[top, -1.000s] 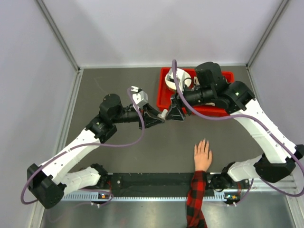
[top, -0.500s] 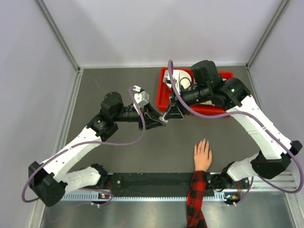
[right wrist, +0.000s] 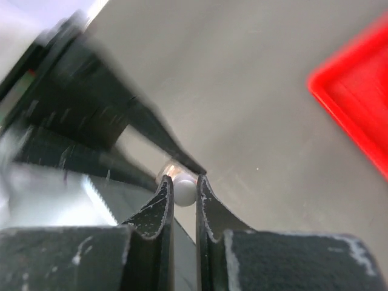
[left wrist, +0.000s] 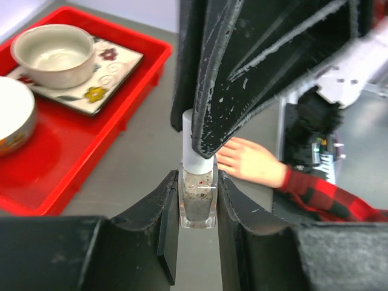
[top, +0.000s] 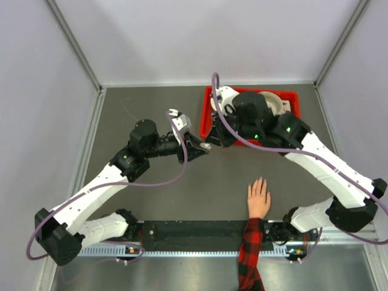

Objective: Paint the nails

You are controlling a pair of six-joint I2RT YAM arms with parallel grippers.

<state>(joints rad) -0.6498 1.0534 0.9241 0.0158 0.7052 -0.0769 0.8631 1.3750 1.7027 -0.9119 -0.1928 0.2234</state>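
Note:
A small clear bottle of speckled polish stands upright between my left gripper's fingers, which are shut on its glass sides. Its white cap is pinched by my right gripper, shut on the cap from above. Both grippers meet above the table's middle, left gripper beside right gripper. A light-skinned hand in a red-and-black plaid sleeve lies flat near the front edge, fingers pointing away. The nails at its fingertips are pale, but too small to make out their length. The hand shows behind the bottle.
A red tray at the back right holds a beige cup on a flowered square plate and a bowl. A black strip runs along the front edge between the arm bases. Grey walls enclose the table.
My right gripper has closed onto the bottle's white cap, and its arm has swung left over the tray, uncovering the bowl. The left gripper still holds the bottle; the hand has stayed still.

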